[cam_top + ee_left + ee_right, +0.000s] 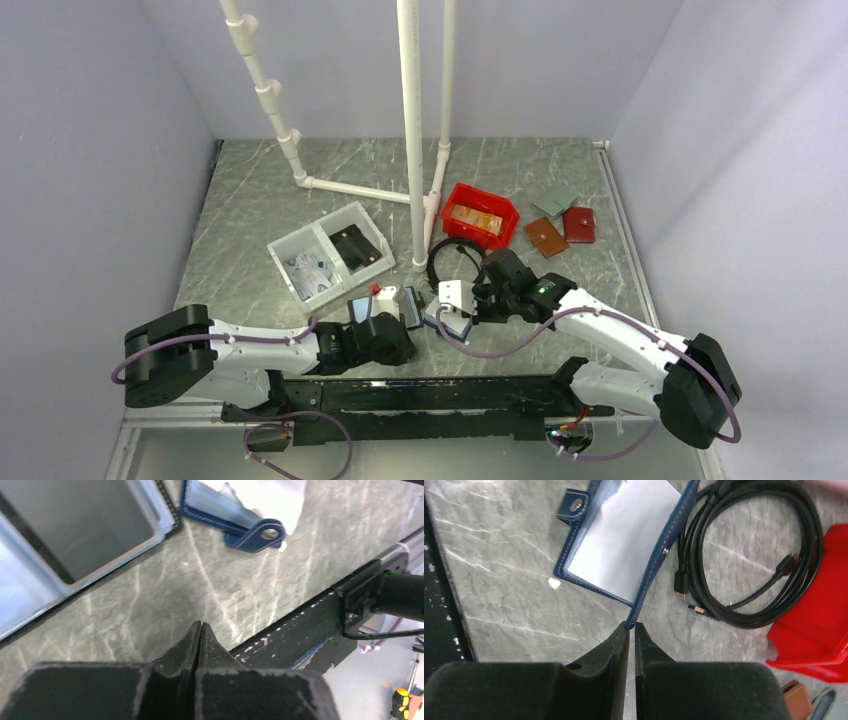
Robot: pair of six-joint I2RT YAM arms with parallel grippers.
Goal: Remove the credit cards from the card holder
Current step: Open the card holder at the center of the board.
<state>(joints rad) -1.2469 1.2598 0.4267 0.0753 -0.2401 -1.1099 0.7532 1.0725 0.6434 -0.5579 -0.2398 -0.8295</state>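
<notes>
Two grippers, both low over the table. Right gripper (631, 626) is pinched onto the stitched edge of the navy card holder (616, 545). The holder is open: one cover lies flat with the light-blue inside up, and the gripped cover stands edge-on. Its tab (573, 504) is at the holder's 10 o'clock in the right wrist view. The inside is glare-washed, contents unreadable. Left gripper (200, 626) is fully closed on nothing, over bare table, with the holder at its 1 o'clock and a black-edged folio (75, 540) at its 10 o'clock. Coiled black cable (749, 555) is just beside the holder at 3 o'clock, and the red bin (819, 605) is at 4 o'clock.
</notes>
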